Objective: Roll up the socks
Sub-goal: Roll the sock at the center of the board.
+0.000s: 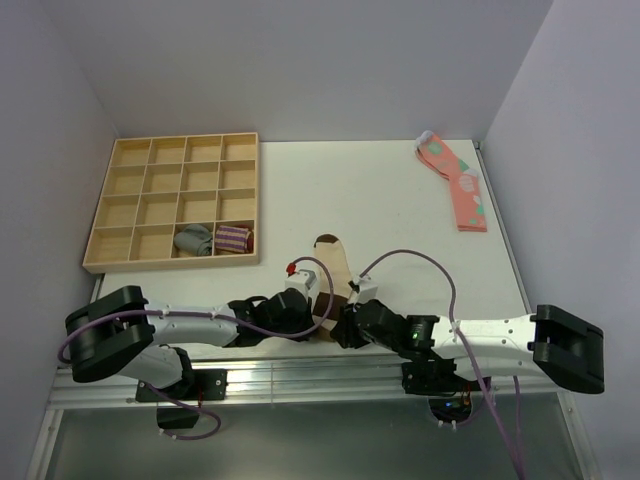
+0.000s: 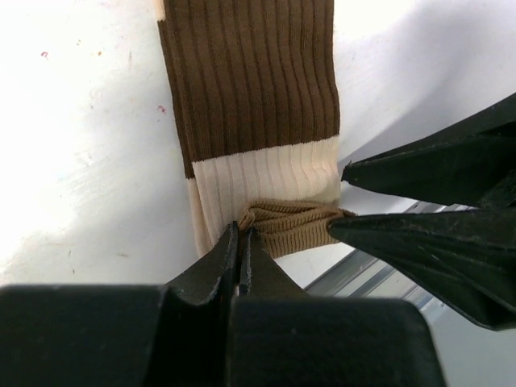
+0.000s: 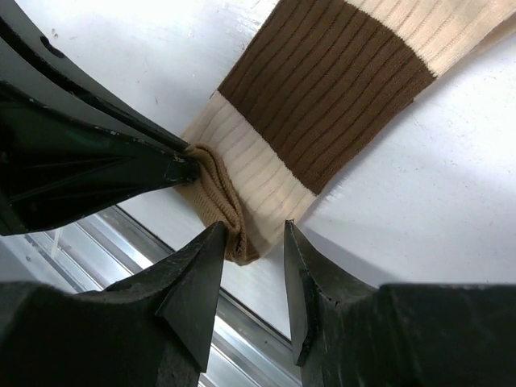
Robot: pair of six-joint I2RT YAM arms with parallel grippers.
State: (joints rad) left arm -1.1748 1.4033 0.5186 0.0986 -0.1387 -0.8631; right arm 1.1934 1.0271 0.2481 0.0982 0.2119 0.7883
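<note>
Counter (image 1: 400, 200) room is ample, yet the socks (image 1: 336, 265) lie at lower centre of the top view, with the cuff end right at the near edge between both arms. Our left fingers (image 2: 214, 270) are closed, tips against one corner of the small tan fold (image 2: 286, 224); whether they pinch cloth we cannot tell. Our right fingers (image 3: 189, 274) stand open astride its other end. We should close these on the fold, then turn both ends evenly toward the toe, keeping the roll tight.

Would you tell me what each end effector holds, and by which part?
The left end effector pinches the socks by their folded tan end; the right end effector stands open astride it.
</note>
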